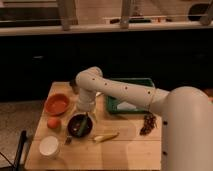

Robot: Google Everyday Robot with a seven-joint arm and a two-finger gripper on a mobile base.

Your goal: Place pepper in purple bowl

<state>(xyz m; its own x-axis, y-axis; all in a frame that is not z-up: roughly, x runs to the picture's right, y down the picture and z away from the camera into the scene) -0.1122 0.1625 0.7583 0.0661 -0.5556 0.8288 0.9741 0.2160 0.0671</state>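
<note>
One gripper [86, 118] — low over purple bowl [71, 123], near-left counter [125, 150], to deposit pepper — grip state cannot be told.

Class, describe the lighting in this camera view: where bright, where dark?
Camera view: warm, dim light on the wooden table; the background is nearly black; the purple bowl looks almost black; the gripper, just above it, is dimly lit.
</note>
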